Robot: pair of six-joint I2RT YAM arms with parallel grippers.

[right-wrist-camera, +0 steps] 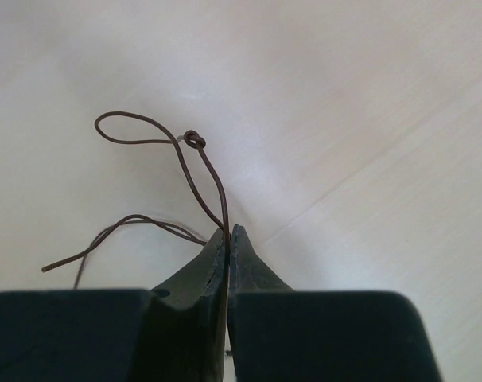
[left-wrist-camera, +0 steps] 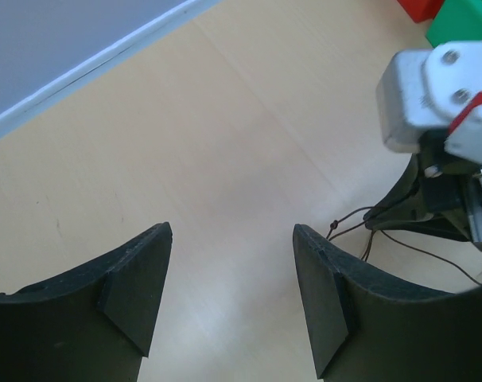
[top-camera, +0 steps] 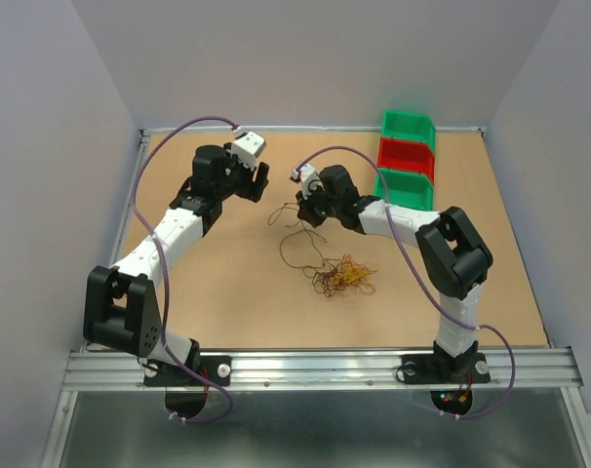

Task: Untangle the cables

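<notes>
A tangle of thin red and orange-yellow cables (top-camera: 346, 277) lies on the table in front of the right arm. A dark thin cable (top-camera: 297, 244) runs in loose loops from that tangle up to my right gripper (top-camera: 306, 207). In the right wrist view my right gripper (right-wrist-camera: 229, 232) is shut on this dark cable (right-wrist-camera: 201, 171), which has a small knot above the fingertips. My left gripper (top-camera: 259, 182) is open and empty, apart from the cables, to the left of the right gripper. In the left wrist view my left gripper (left-wrist-camera: 233, 231) sees the dark cable (left-wrist-camera: 360, 227) at the right.
Three bins stand at the back right: a green bin (top-camera: 409, 127), a red bin (top-camera: 407, 156) and another green bin (top-camera: 405, 187). A metal rail (top-camera: 315, 369) runs along the table's near edge. Grey walls close the left, back and right sides.
</notes>
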